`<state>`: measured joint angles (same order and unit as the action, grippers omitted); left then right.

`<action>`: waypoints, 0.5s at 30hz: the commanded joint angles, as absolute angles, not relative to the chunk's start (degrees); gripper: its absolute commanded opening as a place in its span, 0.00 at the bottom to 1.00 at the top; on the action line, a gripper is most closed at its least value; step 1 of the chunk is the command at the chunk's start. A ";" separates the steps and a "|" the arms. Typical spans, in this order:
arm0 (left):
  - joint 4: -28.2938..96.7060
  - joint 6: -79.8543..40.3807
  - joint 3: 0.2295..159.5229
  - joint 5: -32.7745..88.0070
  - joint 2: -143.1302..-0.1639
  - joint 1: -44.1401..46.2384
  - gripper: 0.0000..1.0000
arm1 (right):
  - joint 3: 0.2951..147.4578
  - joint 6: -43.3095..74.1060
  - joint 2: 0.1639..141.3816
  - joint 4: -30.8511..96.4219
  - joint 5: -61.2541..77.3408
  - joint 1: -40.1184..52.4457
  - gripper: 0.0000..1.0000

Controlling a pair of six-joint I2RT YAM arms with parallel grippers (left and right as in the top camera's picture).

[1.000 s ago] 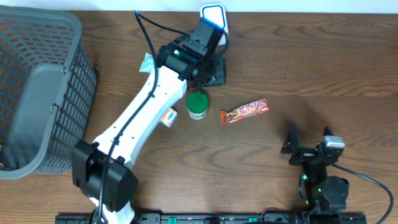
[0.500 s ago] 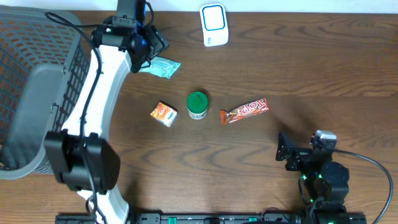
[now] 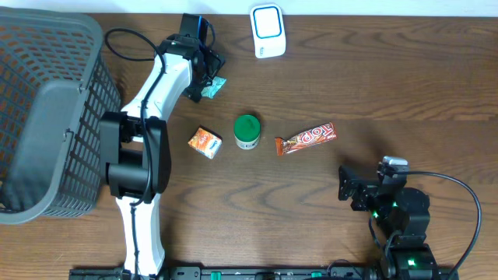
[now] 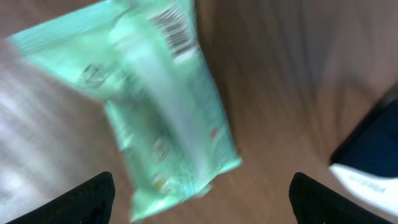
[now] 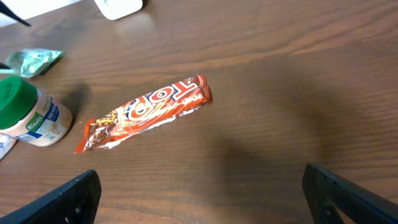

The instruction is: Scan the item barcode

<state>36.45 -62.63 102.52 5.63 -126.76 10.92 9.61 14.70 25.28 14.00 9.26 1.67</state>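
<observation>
A light green packet (image 4: 163,106) with a barcode near its top end lies on the wooden table, blurred in the left wrist view. My left gripper (image 4: 202,199) hovers over it, open; both black fingers (image 4: 87,198) stand well apart from the packet. In the overhead view the packet (image 3: 213,87) lies just left of the white scanner (image 3: 267,31), with the left gripper (image 3: 205,76) right at it. My right gripper (image 3: 350,190) stands open over bare table near the front right, and nothing is between its fingers (image 5: 68,198).
A green-lidded jar (image 3: 247,132), a small orange box (image 3: 205,142) and a red candy bar (image 3: 306,138) lie in a row mid-table. A grey mesh basket (image 3: 47,117) fills the left side. The scanner's edge (image 4: 367,168) shows beside the left gripper.
My left gripper has opened wider and moved over the green packet, which still lies on the table. The left arm swung away from the scanner. The right gripper shifted slightly left.
</observation>
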 commanded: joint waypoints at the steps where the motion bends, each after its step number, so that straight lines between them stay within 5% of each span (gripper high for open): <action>1: 33.58 -64.45 102.21 4.16 -128.64 10.57 0.90 | 10.61 15.42 25.96 13.41 10.04 1.39 0.99; 8: 33.23 -66.78 102.21 0.80 -131.72 10.26 0.89 | 10.61 15.40 25.96 13.08 11.09 1.39 0.99; 9: 33.26 -66.76 102.21 0.82 -132.14 10.11 0.81 | 10.61 15.40 25.96 13.02 11.07 1.41 0.99; 11: 33.34 -66.72 102.21 0.82 -132.57 9.85 0.25 | 10.61 15.40 25.96 13.02 11.07 1.41 0.99; 12: 33.34 -66.72 102.21 0.82 -132.57 9.74 0.12 | 10.61 15.40 25.96 13.04 11.07 1.41 0.99; 15: 33.28 -66.72 102.24 0.82 -132.55 9.26 0.08 | 10.61 15.40 25.96 13.02 11.07 1.41 0.99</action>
<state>33.17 -66.11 102.52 2.57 -131.66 10.15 9.61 14.72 25.87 13.21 10.57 1.67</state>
